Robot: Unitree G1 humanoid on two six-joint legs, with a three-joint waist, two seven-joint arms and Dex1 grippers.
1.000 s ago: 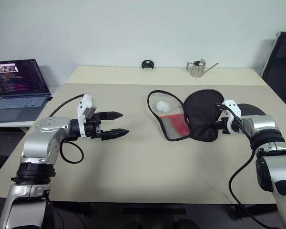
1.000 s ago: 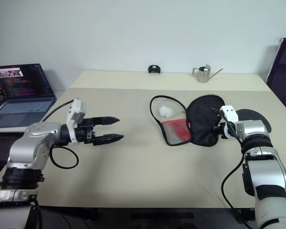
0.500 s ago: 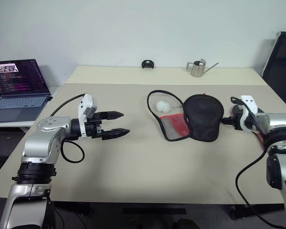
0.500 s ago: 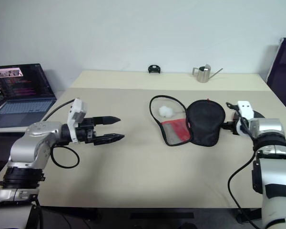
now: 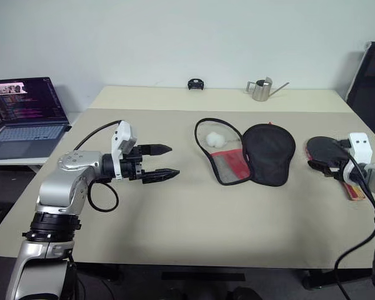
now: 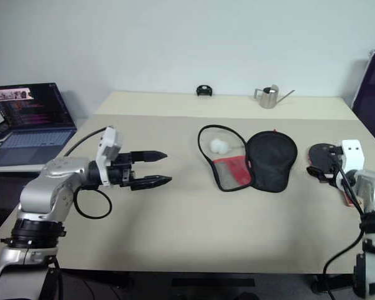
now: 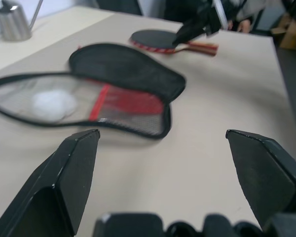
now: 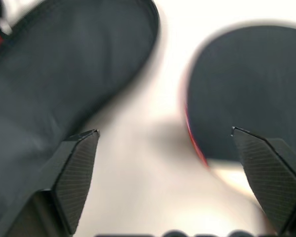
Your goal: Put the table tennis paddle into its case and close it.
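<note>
now both hands spread, empty: left hand (image 5: 165, 161), right hand (image 5: 322, 164) over paddle (image 5: 322, 149); case (image 5: 250, 154) unzipped beside

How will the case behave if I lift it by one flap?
The case will probably flop: it looks like thin fabric, lying open and flat on the table. It is likely light. The white ball resting on its mesh half may roll off if that side tilts.

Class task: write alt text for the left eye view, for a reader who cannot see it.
A black paddle case lies open mid-table, a white ball on its mesh half, with the paddle apart near the right pincer. The left pincer hovers open over the table.
</note>
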